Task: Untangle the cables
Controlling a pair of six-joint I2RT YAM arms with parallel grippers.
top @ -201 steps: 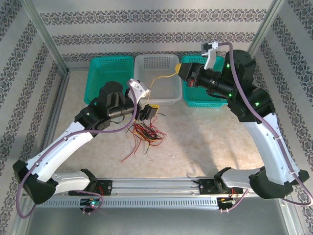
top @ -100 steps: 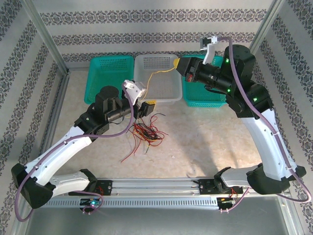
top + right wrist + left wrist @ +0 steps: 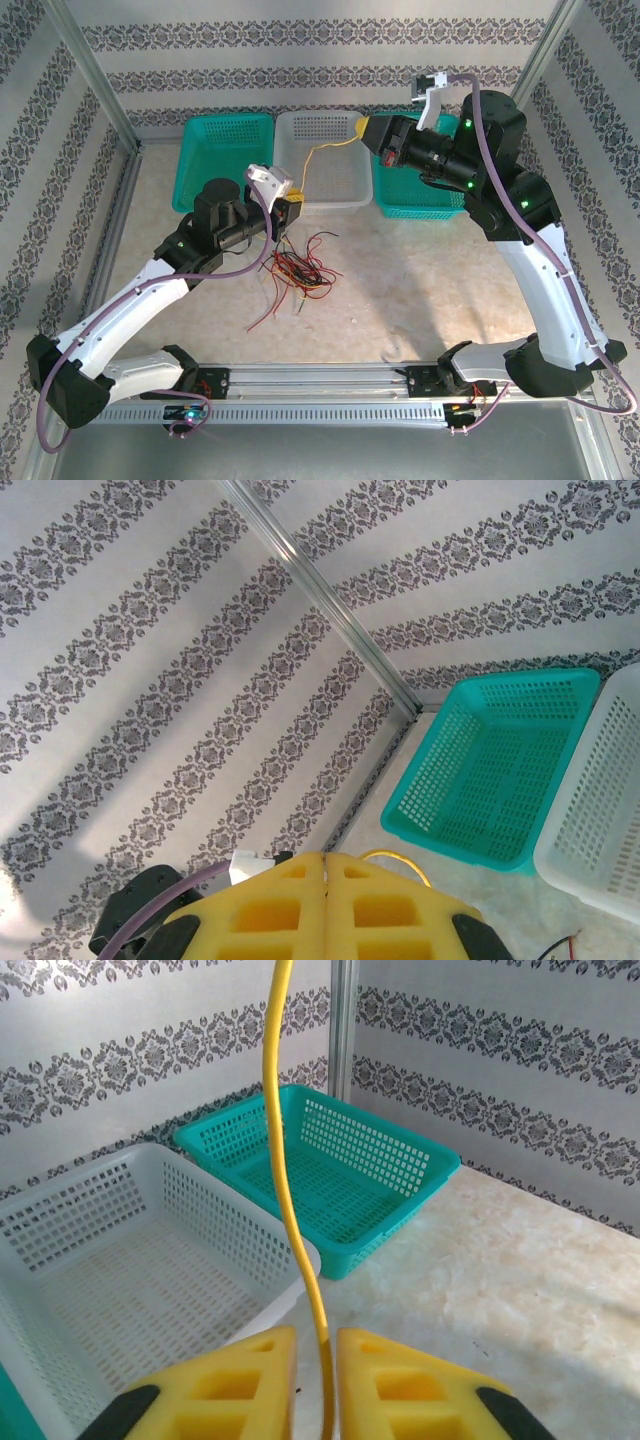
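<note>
While the left hand [image 3: 316,1342] closes on the yellow cable [image 3: 279,1160] at the white basket's [image 3: 340,203] near rim, the line runs up across it to the right hand [image 3: 367,131], pads pressed together on its far end. A tangle of red and black cables [image 3: 303,268] lies on the surface [image 3: 430,290] just beside the left hand.
</note>
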